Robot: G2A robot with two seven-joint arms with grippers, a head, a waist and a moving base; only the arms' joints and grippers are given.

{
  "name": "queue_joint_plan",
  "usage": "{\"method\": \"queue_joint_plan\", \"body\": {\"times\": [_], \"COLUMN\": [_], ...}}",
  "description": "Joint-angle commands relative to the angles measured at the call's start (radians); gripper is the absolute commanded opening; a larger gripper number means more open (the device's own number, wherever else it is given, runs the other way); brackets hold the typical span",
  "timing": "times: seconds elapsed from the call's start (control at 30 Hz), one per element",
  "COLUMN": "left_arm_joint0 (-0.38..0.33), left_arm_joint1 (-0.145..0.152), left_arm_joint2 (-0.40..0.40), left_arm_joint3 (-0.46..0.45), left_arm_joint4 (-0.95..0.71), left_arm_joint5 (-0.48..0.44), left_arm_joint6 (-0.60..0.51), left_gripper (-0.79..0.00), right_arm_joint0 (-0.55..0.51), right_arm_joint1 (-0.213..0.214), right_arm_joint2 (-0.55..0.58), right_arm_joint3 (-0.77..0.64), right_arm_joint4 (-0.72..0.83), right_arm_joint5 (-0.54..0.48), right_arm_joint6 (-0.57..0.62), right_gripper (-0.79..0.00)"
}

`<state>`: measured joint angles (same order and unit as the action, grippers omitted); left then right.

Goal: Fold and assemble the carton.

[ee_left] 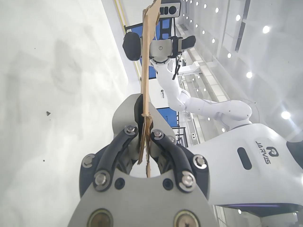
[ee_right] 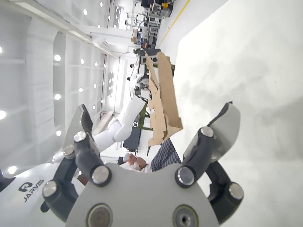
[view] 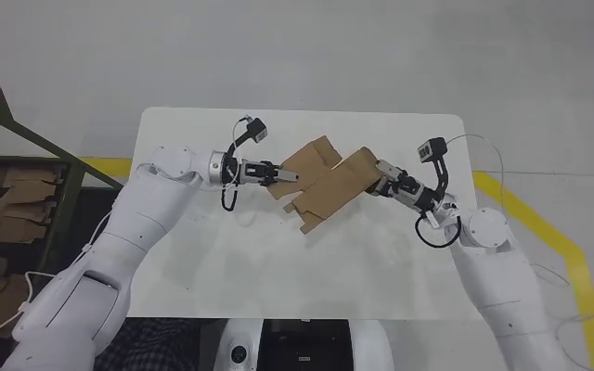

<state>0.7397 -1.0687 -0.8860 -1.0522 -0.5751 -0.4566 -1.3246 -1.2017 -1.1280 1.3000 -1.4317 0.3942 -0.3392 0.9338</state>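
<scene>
A flat brown carton [view: 327, 181] hangs above the middle of the white table [view: 232, 278], between my two arms. My left gripper [view: 281, 174] is shut on the carton's left edge; in the left wrist view the cardboard [ee_left: 146, 72] stands edge-on, pinched between the fingers [ee_left: 142, 109]. My right gripper [view: 379, 176] is at the carton's right end with its jaws wide open. In the right wrist view the carton [ee_right: 163, 95] sits ahead of the spread fingers [ee_right: 82, 119], not touching them.
A stack of flat cardboard [view: 28, 199] lies in a rack off the table's left side. Yellow floor tape [view: 520, 209] runs past the right edge.
</scene>
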Motion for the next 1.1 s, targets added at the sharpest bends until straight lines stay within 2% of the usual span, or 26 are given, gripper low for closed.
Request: {"method": "queue_joint_plan", "body": {"times": [0.0, 0.1, 0.13, 0.2, 0.23, 0.27, 0.4, 0.6, 0.67, 0.73, 0.8, 1.0, 1.03, 1.07], "left_arm_joint0": [0.002, 0.006, 0.007, 0.009, 0.010, 0.011, 0.013, 0.014, 0.012, 0.011, 0.010, 0.009, 0.010, 0.011], "left_arm_joint1": [0.002, 0.003, 0.004, 0.004, 0.004, 0.004, 0.004, 0.002, 0.001, 0.001, 0.000, -0.002, -0.002, -0.003], "left_arm_joint2": [-0.005, -0.011, -0.013, -0.015, -0.016, -0.017, -0.020, -0.023, -0.023, -0.023, -0.024, -0.030, -0.030, -0.031], "left_arm_joint3": [-0.004, -0.012, -0.016, -0.022, -0.025, -0.029, -0.034, -0.036, -0.036, -0.038, -0.039, -0.034, -0.034, -0.033], "left_arm_joint4": [0.007, 0.015, 0.015, 0.023, 0.024, 0.024, 0.026, 0.027, 0.027, 0.029, 0.026, 0.008, 0.000, -0.013], "left_arm_joint5": [-0.001, 0.000, 0.001, 0.002, 0.003, 0.003, 0.010, 0.017, 0.018, 0.020, 0.023, 0.029, 0.031, 0.035], "left_arm_joint6": [-0.013, -0.025, -0.028, -0.035, -0.038, -0.042, -0.049, -0.055, -0.057, -0.059, -0.062, -0.068, -0.070, -0.074], "left_gripper": [-0.785, -0.785, -0.785, -0.785, -0.785, -0.785, -0.785, -0.785, -0.785, -0.785, -0.785, -0.785, -0.554, -0.437], "right_arm_joint0": [0.011, 0.027, 0.031, 0.038, 0.042, 0.045, 0.052, 0.056, 0.058, 0.060, 0.061, 0.063, 0.063, 0.062], "right_arm_joint1": [0.002, 0.003, 0.003, 0.004, 0.004, 0.004, 0.006, 0.008, 0.009, 0.010, 0.010, 0.012, 0.013, 0.013], "right_arm_joint2": [-0.001, -0.008, -0.011, -0.014, -0.016, -0.017, -0.024, -0.038, -0.043, -0.046, -0.049, -0.052, -0.052, -0.051], "right_arm_joint3": [0.016, 0.033, 0.037, 0.045, 0.048, 0.052, 0.059, 0.062, 0.063, 0.065, 0.068, 0.075, 0.075, 0.075], "right_arm_joint4": [-0.014, -0.028, -0.030, -0.030, -0.033, -0.034, -0.041, -0.055, -0.060, -0.061, -0.058, -0.045, -0.039, -0.033], "right_arm_joint5": [-0.013, -0.031, -0.036, -0.045, -0.047, -0.049, -0.060, -0.071, -0.074, -0.074, -0.072, -0.071, -0.071, -0.072], "right_arm_joint6": [0.030, 0.060, 0.069, 0.081, 0.087, 0.091, 0.116, 0.148, 0.155, 0.158, 0.160, 0.170, 0.172, 0.174], "right_gripper": [0.000, 0.000, -0.046, -0.206, -0.329, -0.406, -0.480, -0.526, -0.563, -0.637, -0.785, -0.785, -0.785, -0.785]}}
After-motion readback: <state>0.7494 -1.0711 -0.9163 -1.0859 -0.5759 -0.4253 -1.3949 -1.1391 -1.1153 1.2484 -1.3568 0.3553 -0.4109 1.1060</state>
